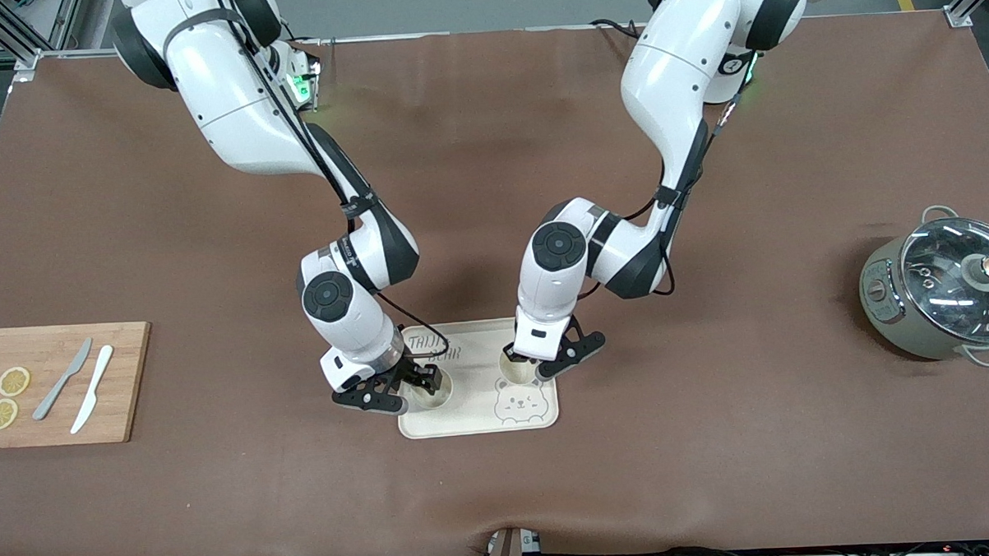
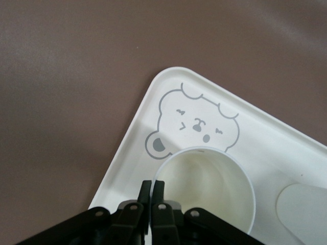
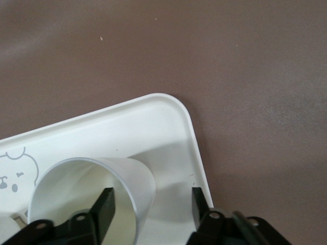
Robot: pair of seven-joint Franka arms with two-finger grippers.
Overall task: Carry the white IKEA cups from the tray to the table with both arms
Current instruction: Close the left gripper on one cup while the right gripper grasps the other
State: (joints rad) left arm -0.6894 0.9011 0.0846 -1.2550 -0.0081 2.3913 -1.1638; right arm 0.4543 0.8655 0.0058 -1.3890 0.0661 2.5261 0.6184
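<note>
Cups (image 1: pixel 431 389) (image 1: pixel 516 366) stand on tray (image 1: pixel 475 423); left hand (image 2: pixel 152 190) pinches one rim, right hand (image 3: pixel 150 206) spread.

Two white cups (image 1: pixel 432 389) (image 1: pixel 516 366) upright on bear tray (image 1: pixel 475 418), seemingly well apart

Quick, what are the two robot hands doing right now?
Left gripper: shut on the rim of a cup on the tray.
Right gripper: open around the other cup's wall.

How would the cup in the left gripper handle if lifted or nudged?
Probably stiff and light: the left gripper pinches only the cup's thin wall. Fairly tall for its width on the bear tray, it could tip rather than just slide. The right gripper straddles the other cup's wall.
</note>
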